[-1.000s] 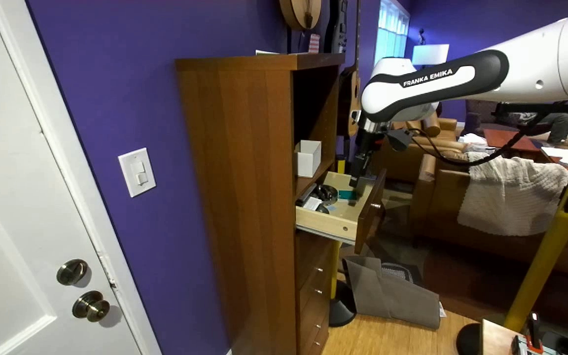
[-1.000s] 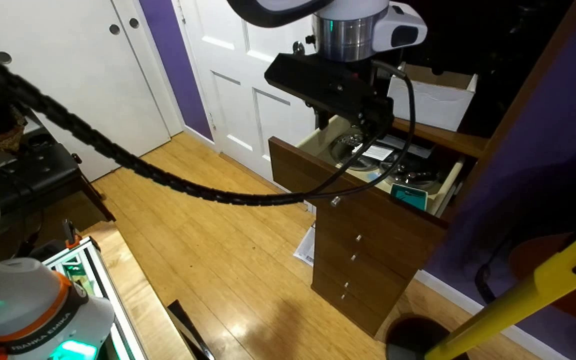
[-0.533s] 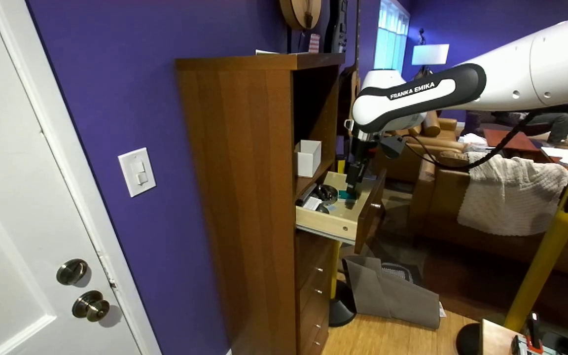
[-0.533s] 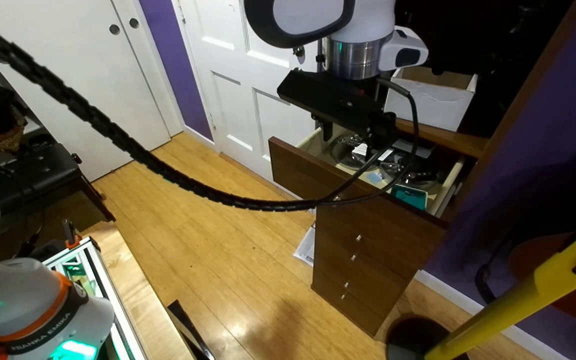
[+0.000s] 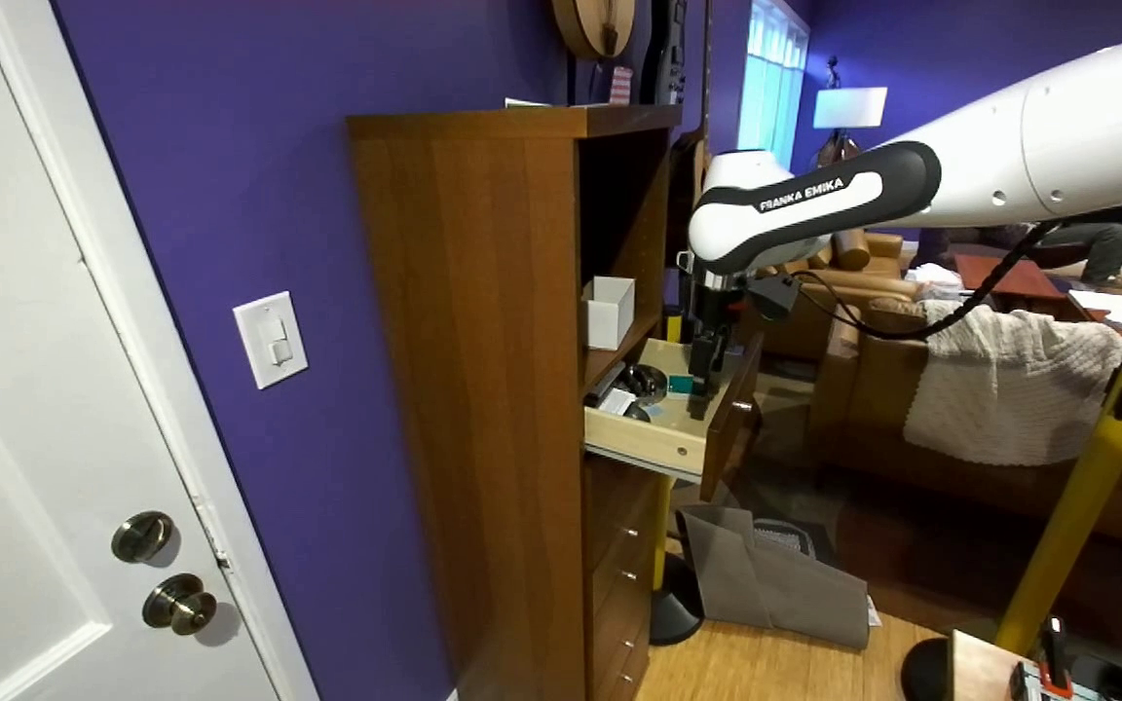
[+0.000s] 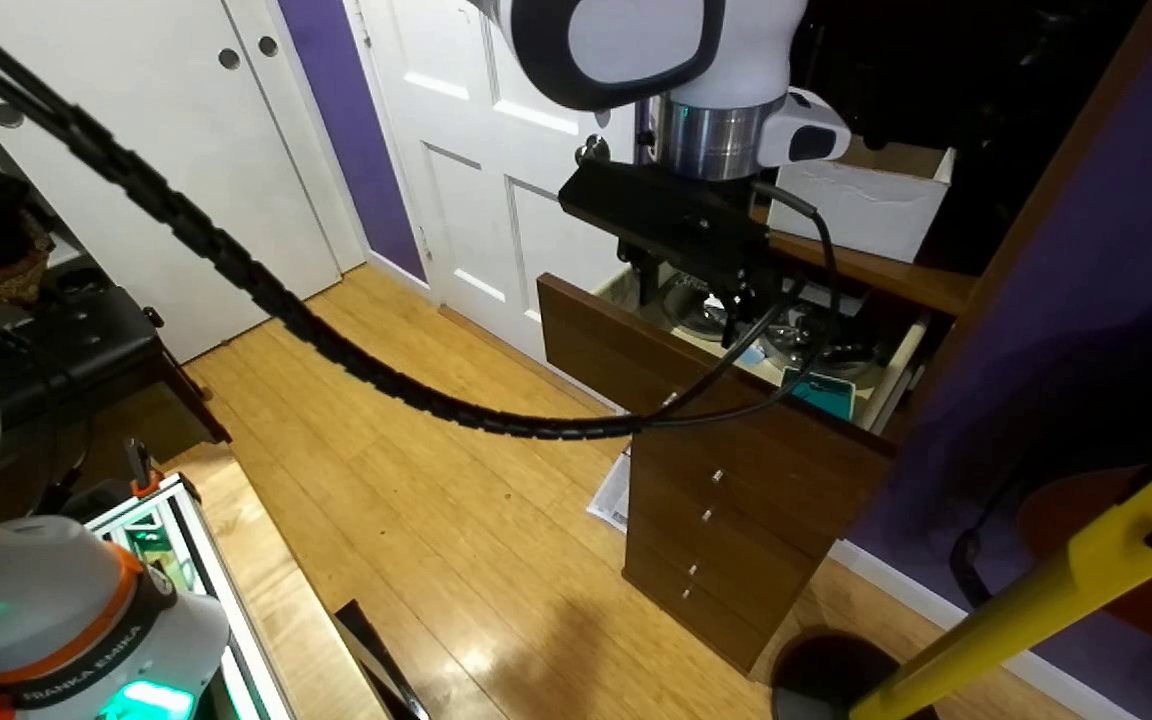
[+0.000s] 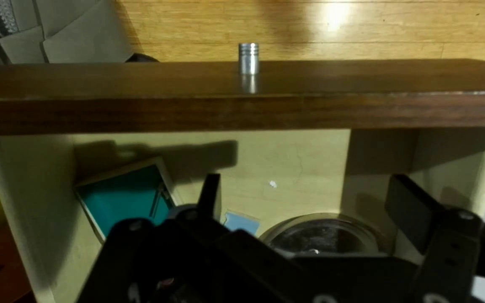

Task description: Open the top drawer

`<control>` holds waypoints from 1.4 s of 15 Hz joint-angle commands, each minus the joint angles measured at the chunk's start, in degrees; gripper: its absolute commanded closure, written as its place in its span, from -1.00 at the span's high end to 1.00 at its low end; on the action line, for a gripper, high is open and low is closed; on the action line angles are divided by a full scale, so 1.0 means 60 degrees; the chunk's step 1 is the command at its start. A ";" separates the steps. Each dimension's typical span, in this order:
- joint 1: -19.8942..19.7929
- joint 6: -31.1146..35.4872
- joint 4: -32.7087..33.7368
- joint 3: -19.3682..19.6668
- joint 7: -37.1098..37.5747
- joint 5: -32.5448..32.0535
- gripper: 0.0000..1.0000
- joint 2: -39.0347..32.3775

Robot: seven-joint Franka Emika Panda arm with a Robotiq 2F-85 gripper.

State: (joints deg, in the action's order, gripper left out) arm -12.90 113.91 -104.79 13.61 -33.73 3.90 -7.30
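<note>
The top drawer's brown front panel (image 5: 731, 428) stands pulled out from the tall wooden cabinet (image 5: 483, 389), so the drawer is open. The panel also shows in an exterior view (image 6: 591, 330) and across the wrist view (image 7: 183, 111). Its metal knob (image 7: 249, 59) is on the outer face. My gripper (image 7: 305, 181) is open with nothing between its fingers. It points down over the drawer interior, behind the front panel, in both exterior views (image 5: 700, 404) (image 6: 688, 318). Whether the fingertips touch the drawer is not clear.
Inside the drawer lie a teal box (image 7: 120, 198), a round glass dish (image 7: 318, 235) and a blue scrap (image 7: 241, 222). A white box (image 5: 610, 312) stands on the shelf above. A yellow post (image 6: 1036, 600) stands beside the cabinet. A cable (image 6: 456, 410) hangs from the arm.
My gripper has moved down from above the drawer, with its fingers now lower behind the front panel. The drawer has not visibly moved.
</note>
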 commanded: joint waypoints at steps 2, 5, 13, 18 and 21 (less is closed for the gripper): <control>-0.0105 -0.0901 0.0283 -0.0115 0.0562 -0.0710 1.00 -0.0183; -0.0090 -0.1586 0.0383 -0.0123 0.0961 -0.0991 1.00 -0.0164; -0.0052 -0.2937 0.0616 -0.0144 0.1819 -0.1660 1.00 -0.0174; -0.0124 -0.2250 0.0383 -0.0183 0.1752 -0.1278 1.00 0.0163; -0.0147 -0.1301 0.0180 -0.0216 0.1451 -0.0626 1.00 0.0581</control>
State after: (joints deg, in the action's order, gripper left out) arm -12.97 102.49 -101.97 13.01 -24.07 -2.96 -6.78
